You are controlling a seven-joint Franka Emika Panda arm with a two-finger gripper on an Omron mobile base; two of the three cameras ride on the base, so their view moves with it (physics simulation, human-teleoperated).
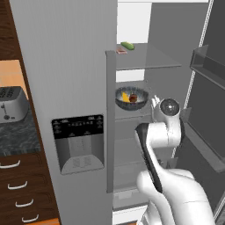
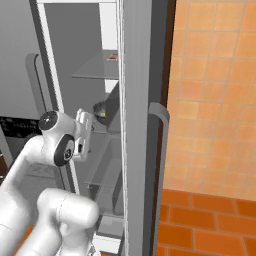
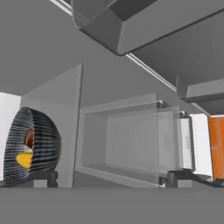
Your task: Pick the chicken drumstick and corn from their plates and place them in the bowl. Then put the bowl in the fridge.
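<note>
In the left base view the fridge (image 1: 66, 66) stands open, its grey steel door with the black dispenser panel (image 1: 78, 143) on the left and the glass shelves showing beside it. The bowl (image 1: 131, 98) sits on the middle glass shelf, dark and speckled outside, with the yellow corn (image 1: 125, 97) lying at its left side and the dark reddish-brown chicken drumstick (image 1: 133, 98) just beside it, both inside the bowl. A green vegetable (image 1: 127, 45) and a small reddish item (image 1: 121, 51) lie on the shelf above. The white arm rises from the lower right, and the gripper (image 1: 154, 103) sits just to the right of the bowl, apart from it; how wide it stands is hard to read here. A toaster (image 1: 12, 103) rests on the dark counter at far left. In the right base view the fridge door edge fills the middle, and the bowl (image 2: 102, 111) shows as a dark rounded shape with a speck of yellow behind the shelf edge, close to the gripper (image 2: 90, 135), which carries nothing. In the hand view the two finger tips (image 3: 43, 178) stand far apart at the bottom corners, wide and empty; the bowl (image 3: 31, 145) appears at the left, tilted by the camera's roll, its ribbed dark wall framing the yellow corn (image 3: 23, 159) and the brownish drumstick (image 3: 29, 138) inside it, against the grey fridge interior.
</note>
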